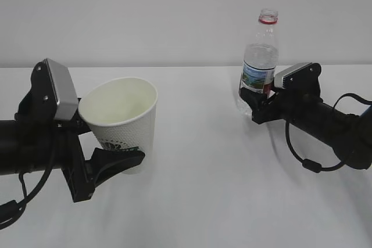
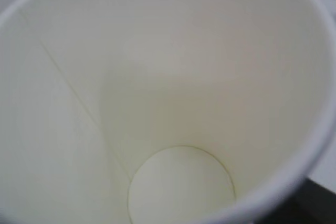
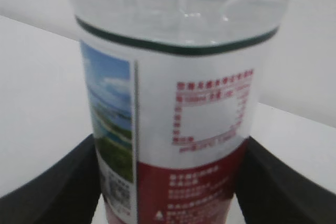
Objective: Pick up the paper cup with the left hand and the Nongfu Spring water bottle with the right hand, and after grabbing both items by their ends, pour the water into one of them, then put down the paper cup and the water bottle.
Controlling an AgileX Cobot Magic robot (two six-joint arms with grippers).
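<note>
L jaws of my left hand (image 1: 119, 162) wrap the paper cup (image 1: 122, 121) low on its wall, gripping it, cup tilted, clear of the surface (image 1: 197, 201); inside looks dry. Right hand (image 1: 257, 98) jaws flank the Nongfu Spring water bottle (image 1: 260, 56) at its label, upright, far right; can't tell if clamped yet. Risk: squeezing the soft wall w/ no cap = spill; thin cup may crush. Nothing else around, path btw them open.

A plain white surface (image 1: 203, 201) fills the lower part of the exterior view. Behind it, along its far edge, rises a bare pale grey wall (image 1: 145, 10). Soft, even light leaves only faint shadows on the surface.
</note>
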